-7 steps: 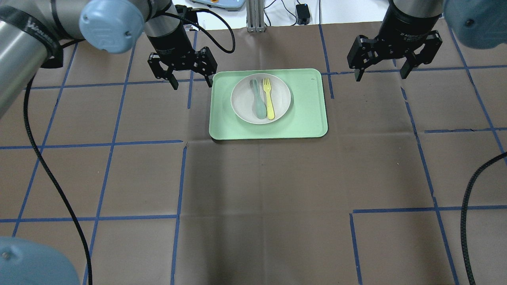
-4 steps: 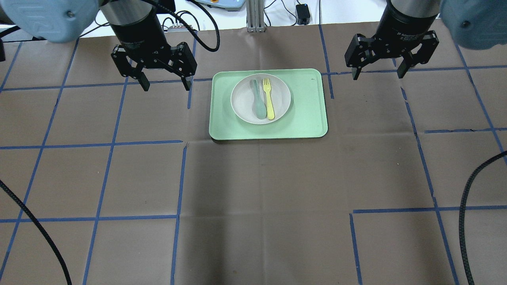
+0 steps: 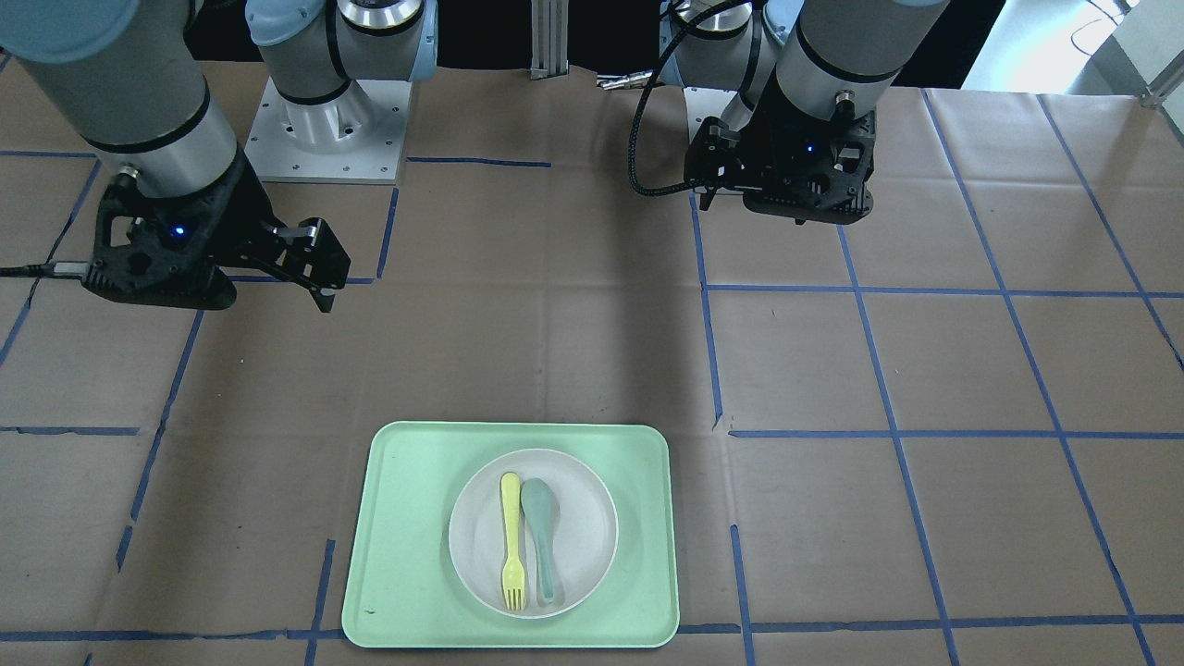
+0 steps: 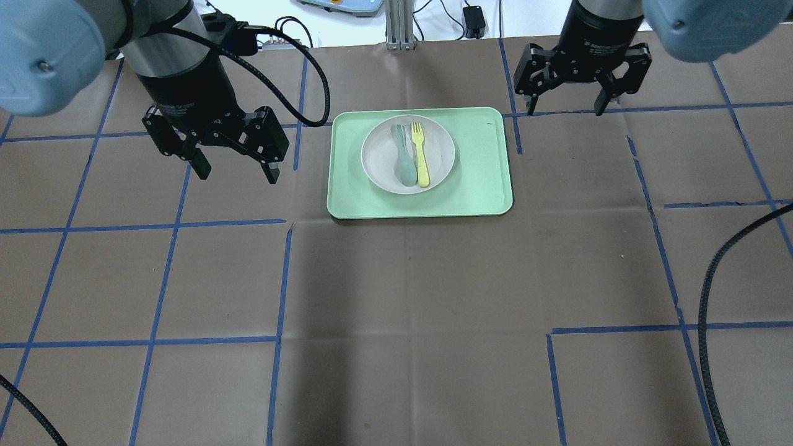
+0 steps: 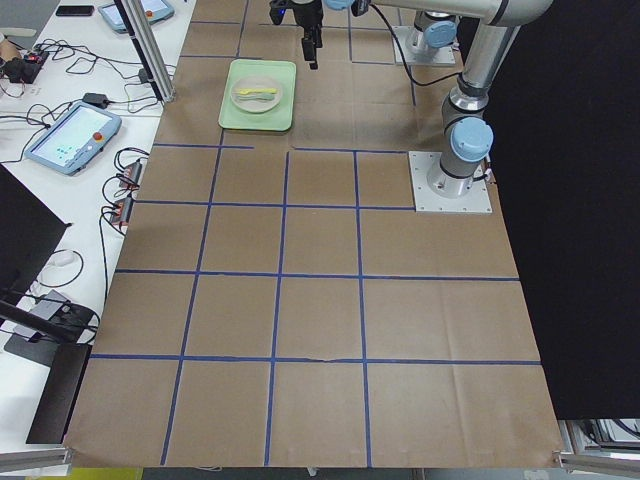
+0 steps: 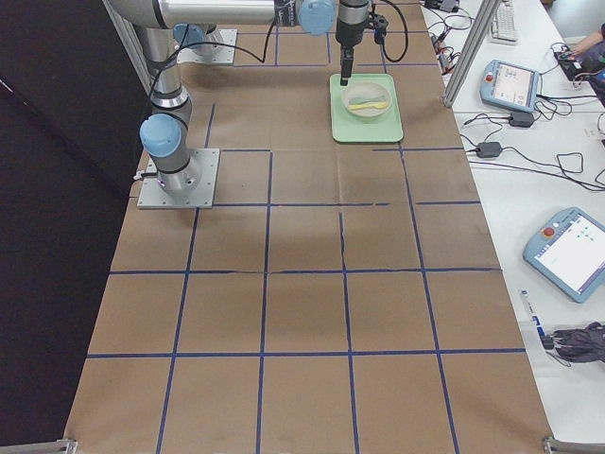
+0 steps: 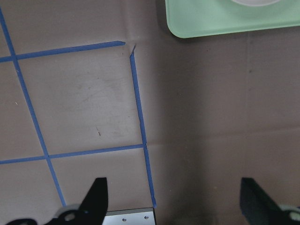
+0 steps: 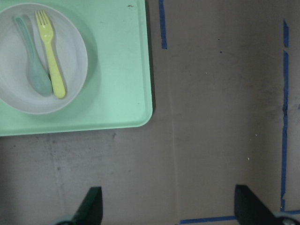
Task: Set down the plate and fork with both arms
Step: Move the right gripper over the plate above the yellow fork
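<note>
The off-white plate [image 4: 379,158] sits on the light-green tray [image 4: 477,167] at the table's far middle. The pale-yellow fork [image 4: 421,155] lies in the plate, tines pointing away from me. My left gripper [image 4: 236,173] is open and empty above the brown paper, left of the tray. My right gripper [image 4: 565,110] is open and empty, just off the tray's near right corner. The right wrist view shows the plate [image 8: 75,56], the fork [image 8: 51,56] and the tray [image 8: 122,93] up left of the open gripper [image 8: 171,206]. The left wrist view shows a tray corner [image 7: 211,18] and a sliver of the plate.
A grey-green spoon [image 4: 404,158] lies in the plate beside the fork, on its left. Blue tape lines grid the brown paper. An aluminium post [image 4: 396,25] stands at the far edge. Black cables [image 4: 712,322] hang at both sides.
My left gripper has moved left, away from the tray's far left corner, and then nearer to me. My right gripper has shifted left toward the tray. Both stayed open.
</note>
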`<state>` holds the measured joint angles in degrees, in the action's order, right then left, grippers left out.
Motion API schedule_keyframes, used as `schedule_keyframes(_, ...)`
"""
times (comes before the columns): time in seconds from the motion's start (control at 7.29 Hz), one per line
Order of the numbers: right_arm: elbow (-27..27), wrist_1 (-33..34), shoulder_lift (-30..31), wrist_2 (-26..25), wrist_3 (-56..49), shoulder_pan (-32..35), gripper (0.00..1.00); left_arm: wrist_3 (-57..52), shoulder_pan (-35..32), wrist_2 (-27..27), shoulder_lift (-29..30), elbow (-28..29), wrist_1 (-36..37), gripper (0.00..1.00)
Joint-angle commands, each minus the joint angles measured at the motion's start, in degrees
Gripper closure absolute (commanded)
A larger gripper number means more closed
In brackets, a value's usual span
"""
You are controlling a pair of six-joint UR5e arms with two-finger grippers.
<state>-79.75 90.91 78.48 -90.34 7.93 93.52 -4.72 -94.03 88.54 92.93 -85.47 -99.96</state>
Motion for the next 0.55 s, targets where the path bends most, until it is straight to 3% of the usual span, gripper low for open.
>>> schedule_keyframes(0.0,7.6,0.1,-8.5,-0.2,6.3,5.7,0.0,-1.0,0.6,0.1,0.4,-1.7,5.6,0.0)
schedule_keyframes(0.41,16.6,0.1,-17.4,0.4,12.2,10.5,0.0,-1.0,0.9,0.1,0.8,-1.1,5.7,0.0)
